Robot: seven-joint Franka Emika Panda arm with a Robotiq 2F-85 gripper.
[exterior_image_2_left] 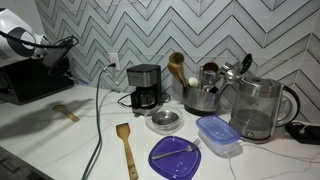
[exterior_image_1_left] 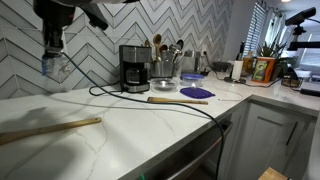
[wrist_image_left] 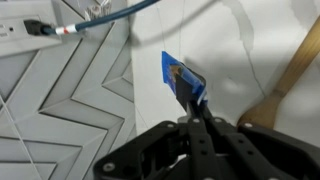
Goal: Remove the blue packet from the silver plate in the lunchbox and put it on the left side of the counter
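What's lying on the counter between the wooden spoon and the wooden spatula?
A dark cable crosses the counter between the wooden spoon and wooden spatula, shown in an exterior view.

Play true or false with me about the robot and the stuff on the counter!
1. The gripper is pinching the blue packet. True.
2. The blue packet lies on the silver plate. False: it is up in the gripper, away from the plate.
3. A wooden spatula lies on the counter near the coffee maker. True.
4. The purple plate is bare. False: a metal utensil lies on it.
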